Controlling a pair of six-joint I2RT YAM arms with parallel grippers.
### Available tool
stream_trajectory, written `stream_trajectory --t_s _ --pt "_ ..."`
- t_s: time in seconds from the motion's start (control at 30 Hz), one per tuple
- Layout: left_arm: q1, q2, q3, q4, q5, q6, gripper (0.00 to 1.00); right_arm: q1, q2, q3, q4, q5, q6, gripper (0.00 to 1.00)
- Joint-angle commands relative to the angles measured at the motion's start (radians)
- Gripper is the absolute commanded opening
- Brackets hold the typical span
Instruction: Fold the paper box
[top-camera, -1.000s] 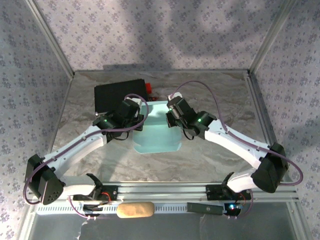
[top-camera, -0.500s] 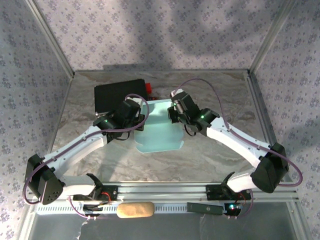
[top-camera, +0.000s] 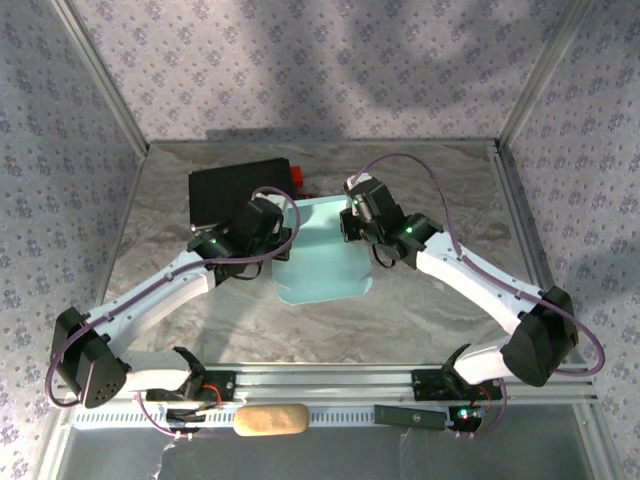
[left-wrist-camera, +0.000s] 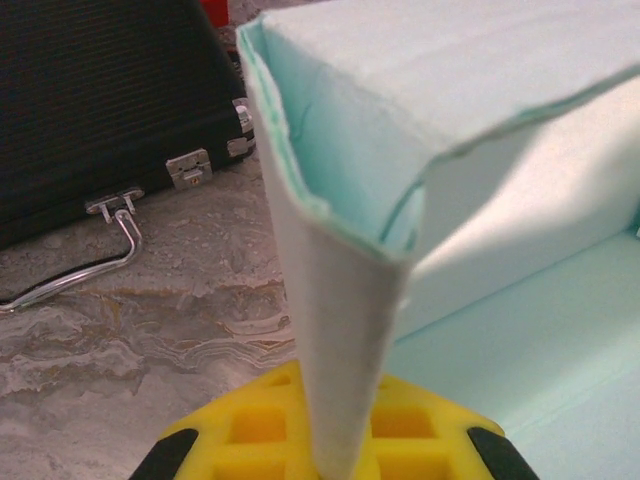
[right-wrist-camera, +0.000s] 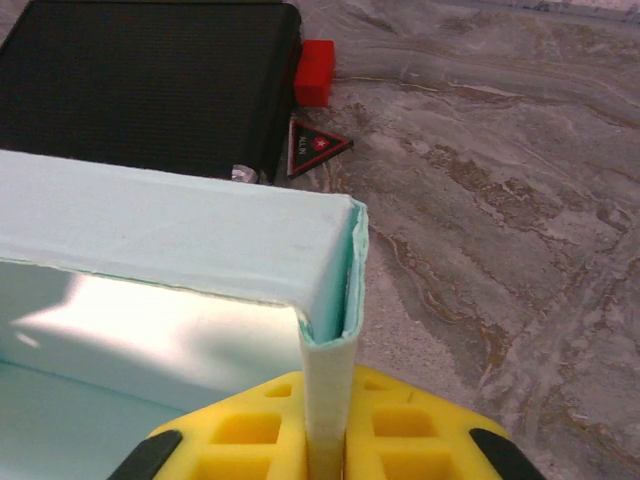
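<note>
Mid-table, right in front of the black case (top-camera: 235, 190), the paper box (top-camera: 320, 270) sits half folded with its back wall up. It looks like light, thin card that'd crease or tear easily, so I'd pinch it close to the corner folds. Left gripper (left-wrist-camera: 335, 455) and right gripper (right-wrist-camera: 325, 445) are each clamped on a raised flap at a back corner. No print on the box, and the red triangle sticker (right-wrist-camera: 315, 145) has writing too tiny to read.
</note>
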Motion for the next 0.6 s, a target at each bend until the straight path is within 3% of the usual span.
stream_trajectory --t_s 0.0,0.27,0.4,0.57 --pt "-0.044 0.014 0.050 -0.001 0.081 0.033 0.00 0.011 0.025 0.050 0.024 0.087 -0.023 0.11" --pt "-0.069 0.046 0.068 -0.011 0.040 0.019 0.00 0.058 0.078 0.104 -0.073 0.294 0.020 0.00" --pt "-0.074 0.048 0.072 -0.007 0.034 0.013 0.00 0.073 0.113 0.149 -0.148 0.378 0.052 0.00" --pt "-0.077 0.051 0.073 -0.007 0.030 0.007 0.00 0.071 0.124 0.156 -0.159 0.382 0.072 0.02"
